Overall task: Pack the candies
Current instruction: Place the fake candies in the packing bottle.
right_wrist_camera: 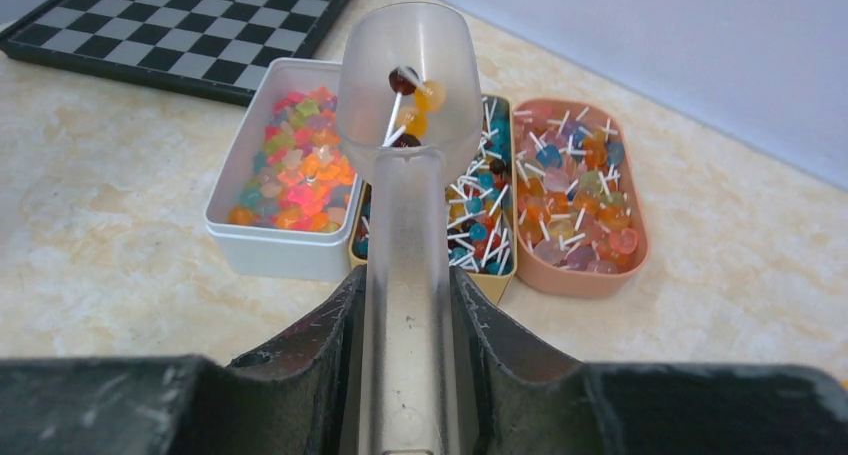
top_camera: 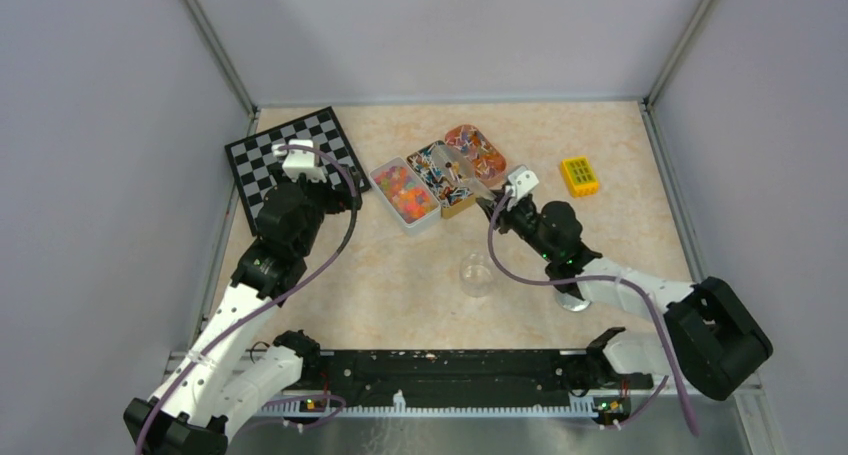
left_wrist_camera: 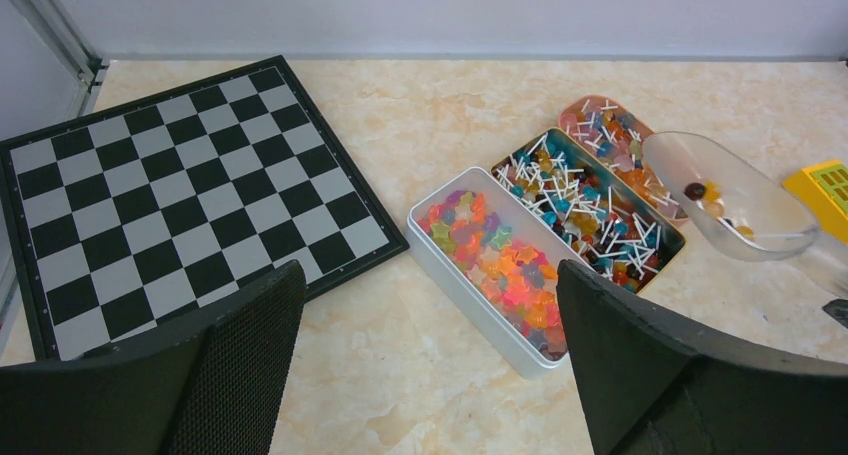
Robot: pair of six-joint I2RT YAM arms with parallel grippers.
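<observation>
Risking a spill onto the table (top_camera: 400, 275): hauling just a few loose candies (right_wrist_camera: 420, 95) in an open clear scoop (right_wrist_camera: 445, 50) over the trays (right_wrist_camera: 275, 255), well apart from the clear cup (top_camera: 476, 273) nearer the arms, likely tipping out under any jolt or roll. Clamping the right gripper (right_wrist_camera: 405, 290) on the scoop's handle, candies lying far beyond its fingertips. Hovering the left gripper (left_wrist_camera: 430, 275), fingers spread and empty, by the checkerboard (left_wrist_camera: 180, 195).

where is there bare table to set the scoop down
Widest bare patch: near side of the white tray, between the left arm and the clear cup. A narrower one lies between the peach tray and the yellow block. Crowded around the three trays, where the right gripper holds the scoop.
</observation>
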